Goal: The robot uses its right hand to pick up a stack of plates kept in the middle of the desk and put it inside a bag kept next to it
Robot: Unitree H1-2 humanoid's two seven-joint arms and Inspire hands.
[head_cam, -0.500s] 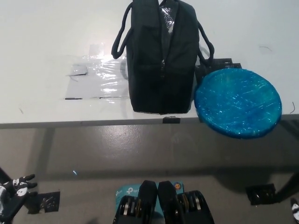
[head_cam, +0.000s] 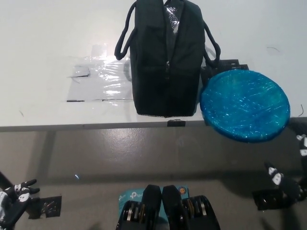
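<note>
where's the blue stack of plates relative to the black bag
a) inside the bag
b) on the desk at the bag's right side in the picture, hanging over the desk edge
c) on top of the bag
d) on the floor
b: the plates sit beside the bag at the desk edge, partly overhanging it.

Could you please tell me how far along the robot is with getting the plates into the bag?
Nothing looks done yet: the blue stack of plates lies on the desk, overhanging its front edge, just right of the black bag. In hand: the black right hand shows at the lower right, below the plates and touching nothing. The black left hand rests at the lower left. Grasping, lifting and bagging the plates all remain.
</note>
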